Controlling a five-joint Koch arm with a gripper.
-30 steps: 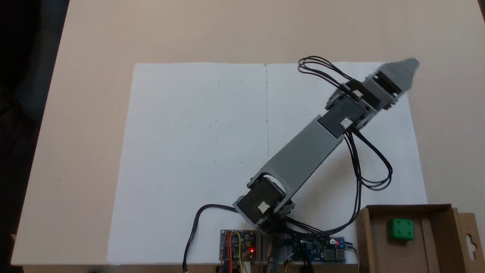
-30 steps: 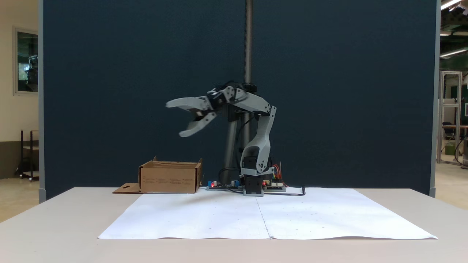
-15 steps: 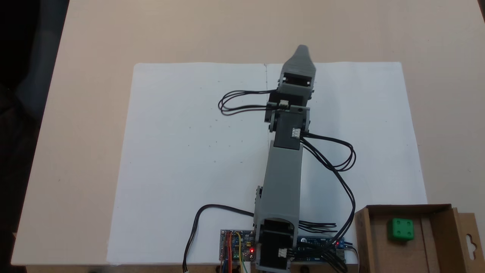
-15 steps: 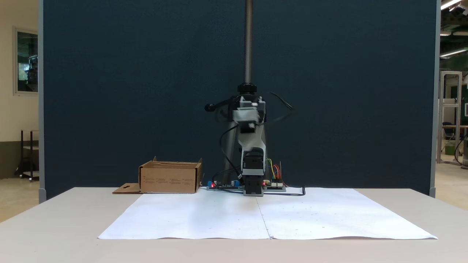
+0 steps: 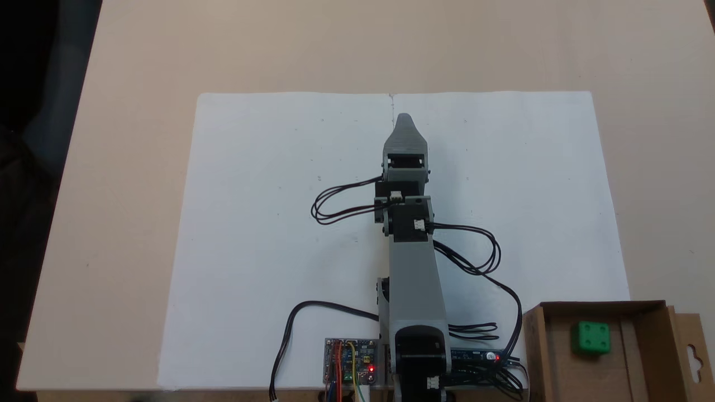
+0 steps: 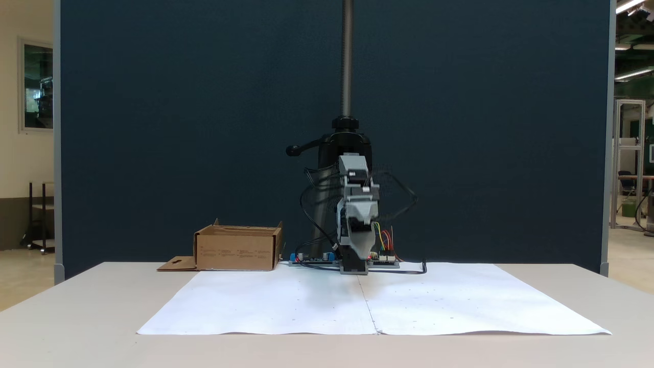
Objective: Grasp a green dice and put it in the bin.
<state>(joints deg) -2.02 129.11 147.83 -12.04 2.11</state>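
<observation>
The green dice [image 5: 593, 337] lies inside the bin [image 5: 538, 357], four pips up, near the box's far wall and apart from the arm. The bin sits at roughly 3 o'clock from the arm's base in a fixed view from above; its side flap with the hang-hole cutout [image 5: 694, 354] lies flat on the table [image 5: 335, 44]. In a fixed view from the front, the bin [image 6: 238, 249] stands at 9 o'clock from the base, over a corner of the white paper [image 6: 286, 306].

The gripper [image 5: 404, 120] points toward 12 o'clock over the paper's centre seam, well apart from the bin. Its jaws lie one behind the other in both fixed views — cannot tell whether open or closed. The front view shows the gripper [image 6: 361, 254] tipped downward, low above the paper. Black cables [image 5: 341, 202] loop out on both sides of the wrist.
</observation>
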